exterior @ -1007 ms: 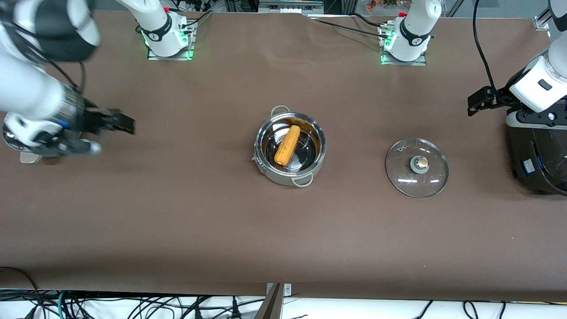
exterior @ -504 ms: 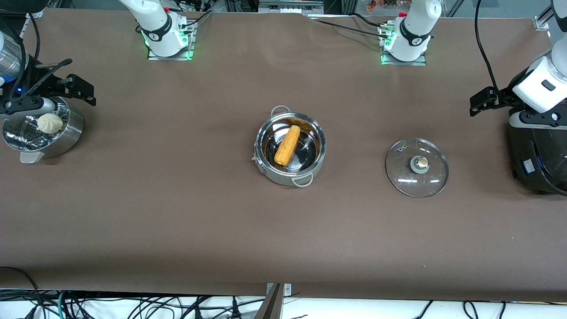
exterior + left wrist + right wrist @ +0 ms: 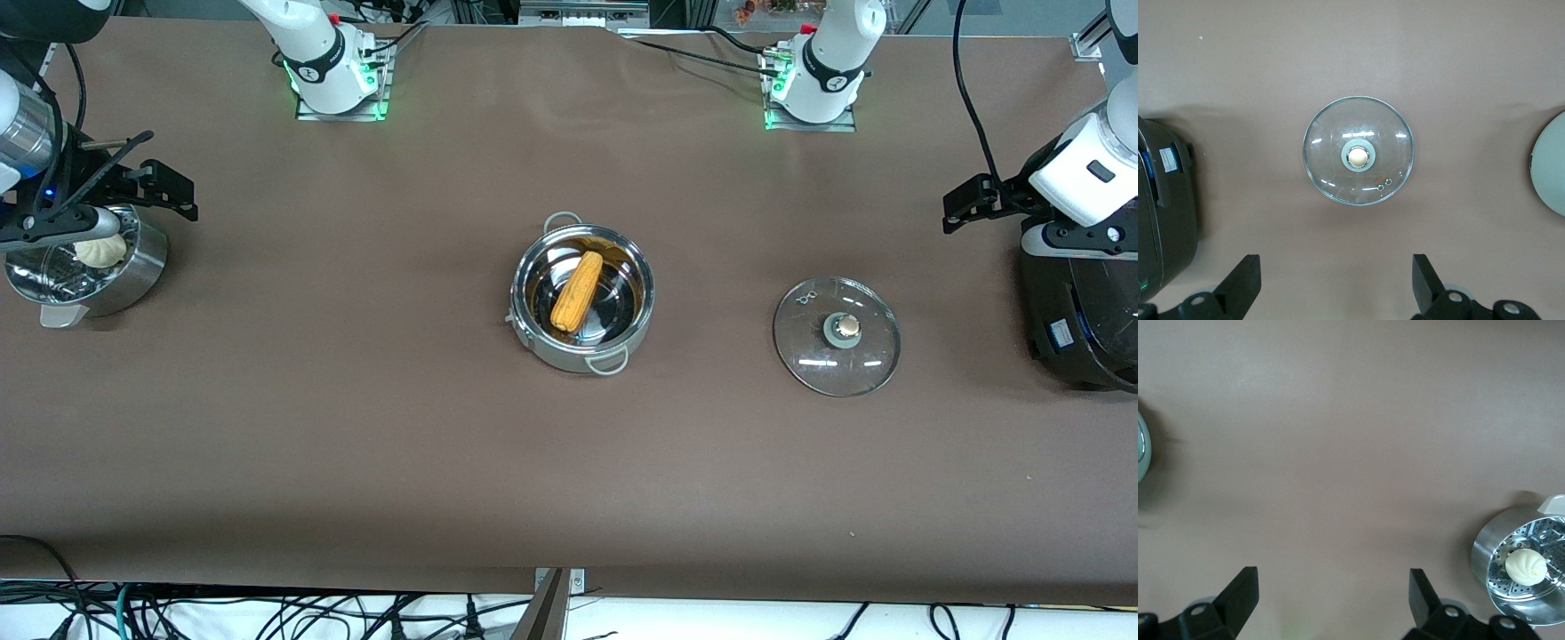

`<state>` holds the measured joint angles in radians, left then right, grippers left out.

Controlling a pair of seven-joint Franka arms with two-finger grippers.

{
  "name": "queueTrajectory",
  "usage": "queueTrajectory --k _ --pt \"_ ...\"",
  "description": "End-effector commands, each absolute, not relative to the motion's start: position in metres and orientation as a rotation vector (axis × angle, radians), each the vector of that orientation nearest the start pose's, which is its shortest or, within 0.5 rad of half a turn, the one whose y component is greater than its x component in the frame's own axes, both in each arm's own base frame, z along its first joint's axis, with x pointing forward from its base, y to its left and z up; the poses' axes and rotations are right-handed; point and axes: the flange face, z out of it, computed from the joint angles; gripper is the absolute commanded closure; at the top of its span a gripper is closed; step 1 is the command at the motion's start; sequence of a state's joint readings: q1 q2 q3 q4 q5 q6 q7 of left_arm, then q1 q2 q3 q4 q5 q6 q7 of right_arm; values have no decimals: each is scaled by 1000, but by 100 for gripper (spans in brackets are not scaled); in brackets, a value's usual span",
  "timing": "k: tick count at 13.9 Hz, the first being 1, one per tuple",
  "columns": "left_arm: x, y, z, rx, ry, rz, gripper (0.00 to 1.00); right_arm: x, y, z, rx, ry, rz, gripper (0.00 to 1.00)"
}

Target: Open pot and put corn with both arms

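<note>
Corn: in open pot, mid-surface, well apart from both tools.
Lid: flat on surface beside pot.
Left tool: released, over the surface near the lid.
Right tool: released, near steamer bowl; bun visible in front and wrist views.

- The pot stands mid-table with its top uncovered; only the corn lies inside.
- The glass lid lies flat beside the pot, toward the left arm's end, with bare table between them.
- The black cooker and steamer bowl block the table's two ends.
- The strip nearest the front camera carries nothing.
</note>
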<state>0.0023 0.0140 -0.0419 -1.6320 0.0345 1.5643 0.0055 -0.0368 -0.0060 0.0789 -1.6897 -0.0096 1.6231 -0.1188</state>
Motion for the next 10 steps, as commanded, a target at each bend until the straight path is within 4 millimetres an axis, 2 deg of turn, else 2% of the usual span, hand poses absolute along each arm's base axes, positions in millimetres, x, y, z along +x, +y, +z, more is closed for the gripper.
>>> queueTrajectory --k 1,7,10 --pt "555 -15 591 -3100 87 126 0 554 16 582 -3149 -247 79 0" --pt "555 -15 591 -3100 87 126 0 555 14 582 -3149 -249 89 0" --pt "555 -16 591 -3100 89 126 0 565 14 581 -3147 -249 81 0"
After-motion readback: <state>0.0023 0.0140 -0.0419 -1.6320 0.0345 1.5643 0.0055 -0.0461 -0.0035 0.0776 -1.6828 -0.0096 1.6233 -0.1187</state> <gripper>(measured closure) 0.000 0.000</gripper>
